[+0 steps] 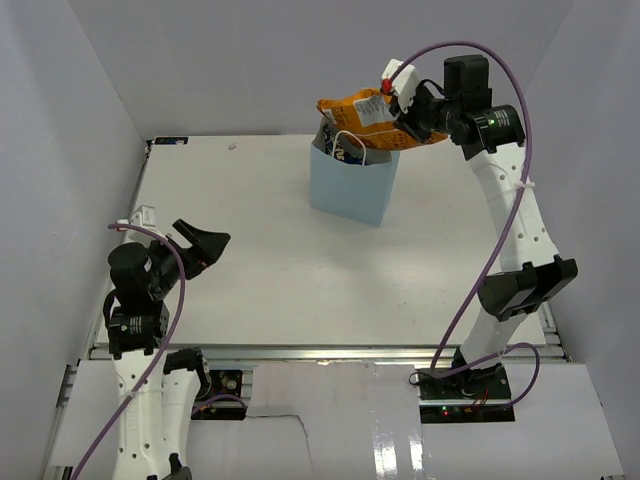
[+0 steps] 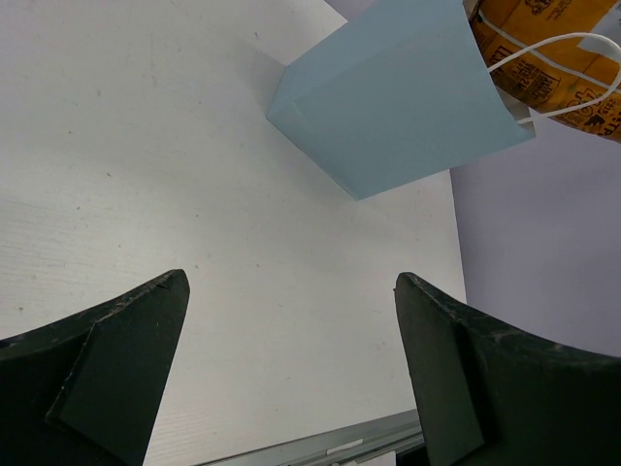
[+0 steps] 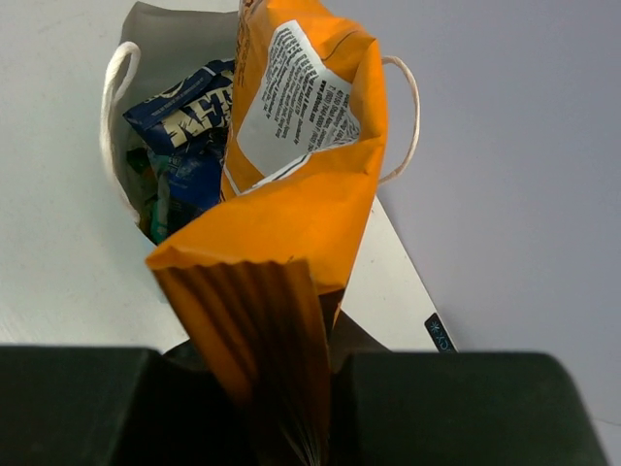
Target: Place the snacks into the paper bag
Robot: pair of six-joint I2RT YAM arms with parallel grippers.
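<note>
Left hand (image 1: 203,243) low, fingers spread, right hand (image 1: 405,122) raised, outstretched, pinched shut

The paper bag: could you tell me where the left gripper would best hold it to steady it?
Probably the left top rim of the paper bag, pinched from above-left: it stands upright, mouth open, and the right gripper holds the orange chip bag over the mouth from the right.

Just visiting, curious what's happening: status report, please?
Right gripper shut on orange chip bag, at paper bag mouth. Left gripper open, empty. Blue chip bag already inside. No obstruction seen.
</note>
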